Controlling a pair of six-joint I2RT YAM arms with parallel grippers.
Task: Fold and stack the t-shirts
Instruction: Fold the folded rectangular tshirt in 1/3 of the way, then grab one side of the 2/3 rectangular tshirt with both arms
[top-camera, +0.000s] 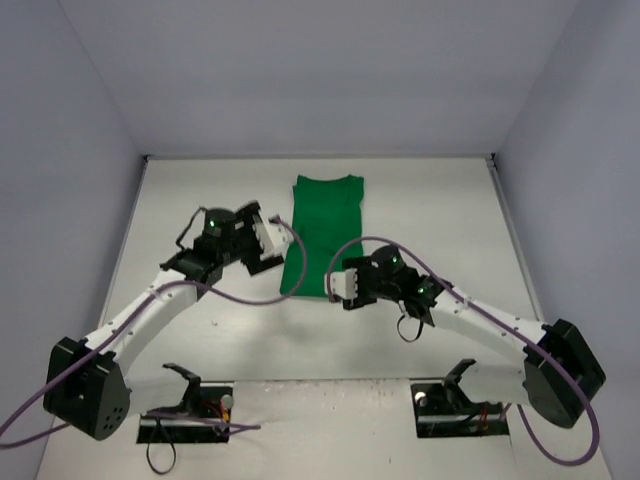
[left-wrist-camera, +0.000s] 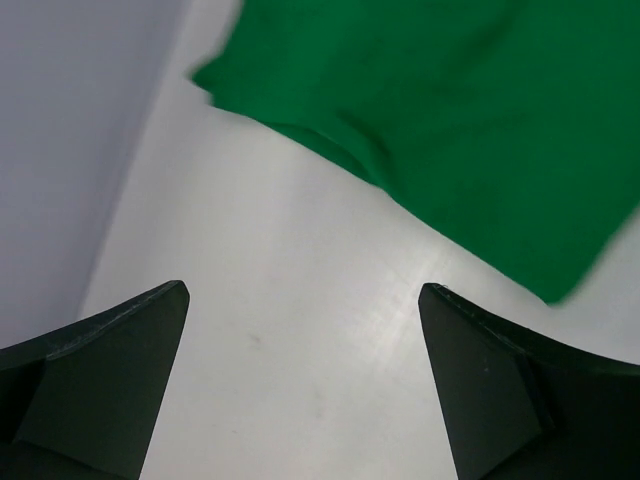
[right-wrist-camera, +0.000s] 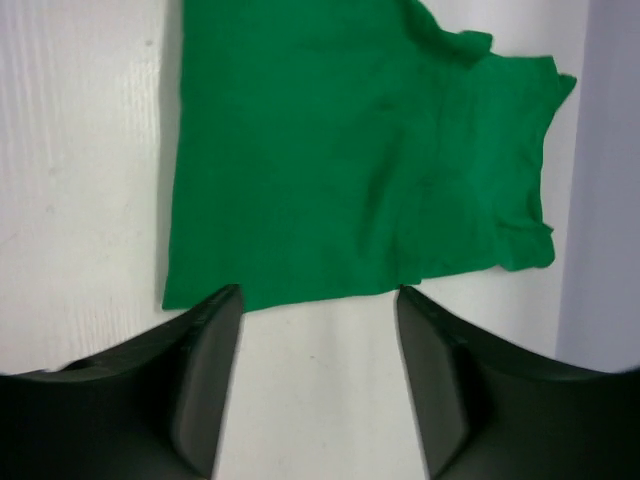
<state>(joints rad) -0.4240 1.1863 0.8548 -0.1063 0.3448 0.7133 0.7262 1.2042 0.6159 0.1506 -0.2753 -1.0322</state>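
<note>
Looking down from above, we find the green t-shirt (top-camera: 322, 236) lying flat on the white counter (top-camera: 200, 200), roughly midway between its side edges and toward the far wall. We see it folded into a long, narrow strip that runs from the far side back toward the arms, and it is lightly wrinkled.

We see the left hand (top-camera: 266, 243) just beside the strip's left edge. Its fingers (left-wrist-camera: 120, 370) are spread as wide as they go, with only bare counter between them. In its wrist view the cloth lies ahead and to the right, apart from both tips.

We see the right hand (top-camera: 344, 289) at the strip's near end, by its right corner. Its fingers (right-wrist-camera: 200, 380) stand partly apart and grip nothing. In its wrist view the near hem runs across just at the fingertips, and we cannot tell whether they touch the cloth.
</note>
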